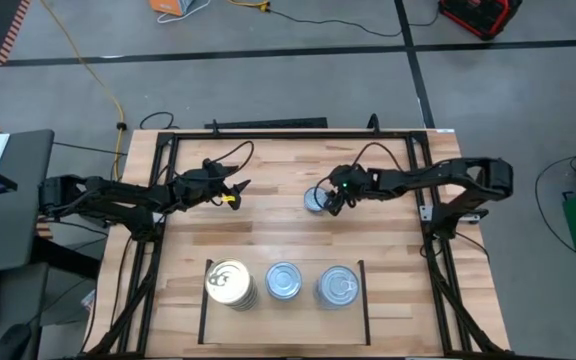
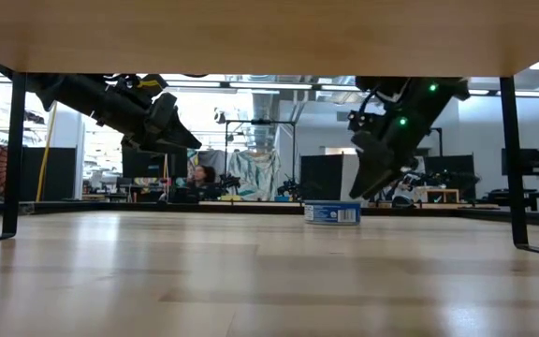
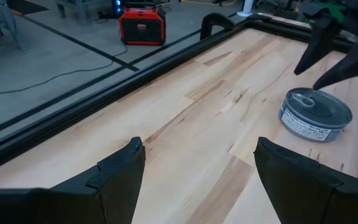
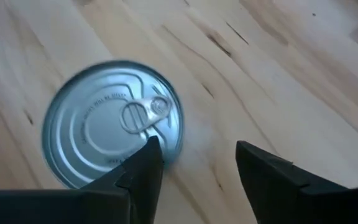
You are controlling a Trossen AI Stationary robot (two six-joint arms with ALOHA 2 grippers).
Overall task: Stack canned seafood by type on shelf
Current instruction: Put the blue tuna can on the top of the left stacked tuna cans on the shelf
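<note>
Mid-table, right tool open just beside silver-top tin.

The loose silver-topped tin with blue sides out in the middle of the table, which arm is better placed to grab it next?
The right. The right gripper hangs open just beside the silver-topped, blue-sided tin, fingers angled down at it. The left gripper, also open, is farther off across bare wood.

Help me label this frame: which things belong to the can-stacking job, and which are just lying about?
Job:
- loose silver-topped tin, under the open right gripper
- gold-topped stack
- two silver-topped stacks
- shelf
- open left gripper, empty

Lying about:
- red case
- yellow cable
- person in the background
</note>
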